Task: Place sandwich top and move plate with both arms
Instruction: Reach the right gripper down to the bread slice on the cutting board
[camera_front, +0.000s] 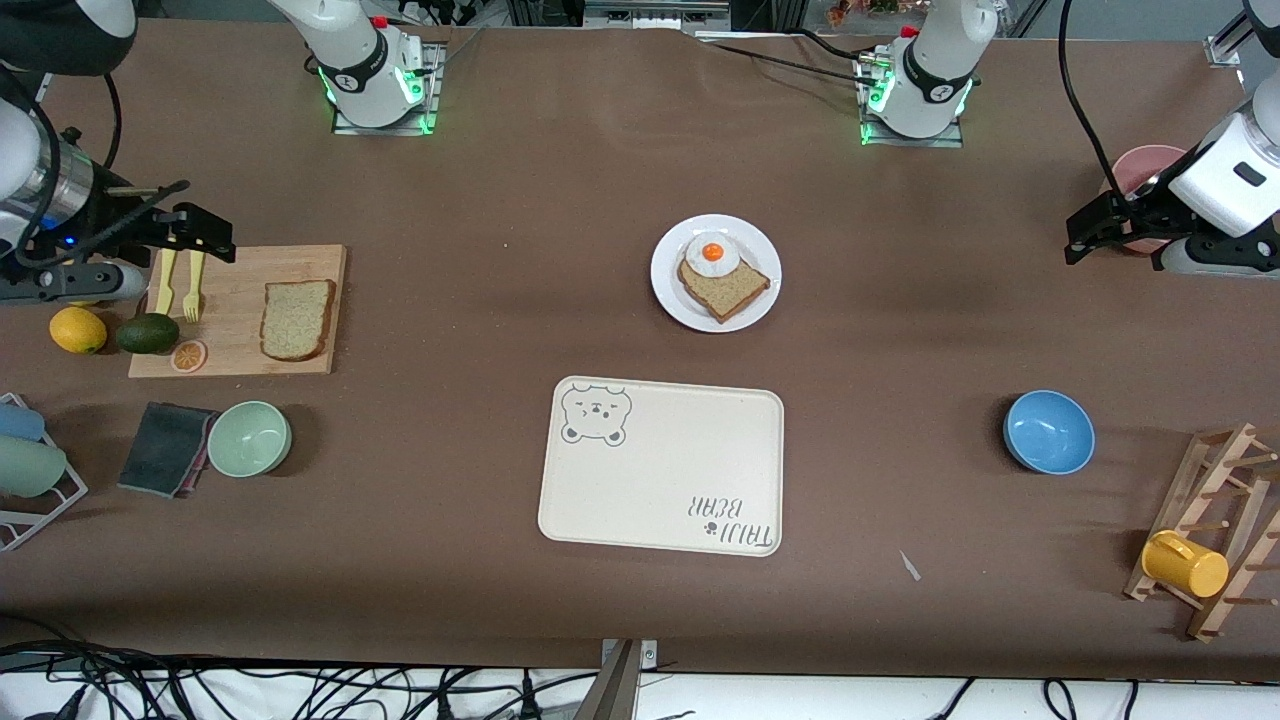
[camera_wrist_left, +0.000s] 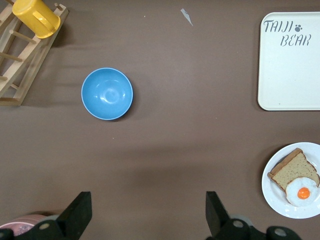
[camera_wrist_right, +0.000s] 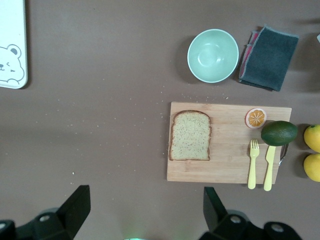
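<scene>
The sandwich top (camera_front: 297, 319) (camera_wrist_right: 190, 135), a speckled brown bread slice, lies flat on a wooden cutting board (camera_front: 240, 355) at the right arm's end of the table. The white plate (camera_front: 668, 290) (camera_wrist_left: 272, 187) sits mid-table and carries a smaller bread slice (camera_front: 725, 290) with a fried egg (camera_front: 712, 254) on it. My right gripper (camera_front: 215, 240) (camera_wrist_right: 145, 200) hangs open and empty over the board's end by the yellow cutlery. Over the table by a pink bowl (camera_front: 1145, 165), at the left arm's end, my left gripper (camera_front: 1085, 235) (camera_wrist_left: 148, 202) is open and empty.
A cream bear tray (camera_front: 680, 470) lies nearer the front camera than the plate. A blue bowl (camera_front: 1048, 431) and a wooden rack with a yellow mug (camera_front: 1185, 563) stand toward the left arm's end. A green bowl (camera_front: 249, 438), dark cloth (camera_front: 165, 448), avocado (camera_front: 147, 333) and lemon (camera_front: 77, 329) surround the board.
</scene>
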